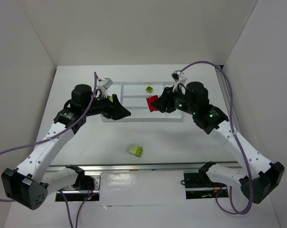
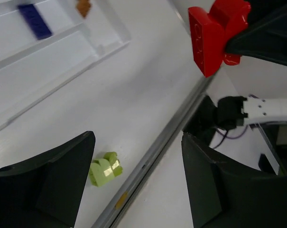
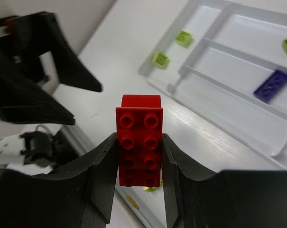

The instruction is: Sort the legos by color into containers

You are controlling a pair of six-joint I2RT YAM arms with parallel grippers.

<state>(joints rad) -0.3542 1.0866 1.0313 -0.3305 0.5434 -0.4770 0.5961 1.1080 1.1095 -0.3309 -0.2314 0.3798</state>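
My right gripper [image 1: 157,105] is shut on a red brick [image 1: 152,102] and holds it above the white tray's [image 1: 134,96] front edge; the right wrist view shows the brick [image 3: 139,118] clamped between both fingers [image 3: 107,161]. My left gripper [image 1: 125,113] is open and empty over the tray's left front. A pale yellow-green brick [image 1: 135,150] lies on the table in front of the tray, also in the left wrist view [image 2: 105,169]. One lime brick [image 1: 149,89] sits in a far compartment. Two lime bricks [image 3: 183,38] [image 3: 160,59] lie in an end compartment.
A blue flat brick [image 3: 272,85] lies in a long tray compartment, also in the left wrist view [image 2: 35,21]. A brown-orange brick [image 2: 83,6] sits in a neighbouring compartment. A metal rail [image 1: 143,167] runs along the table's near edge. White walls stand on three sides.
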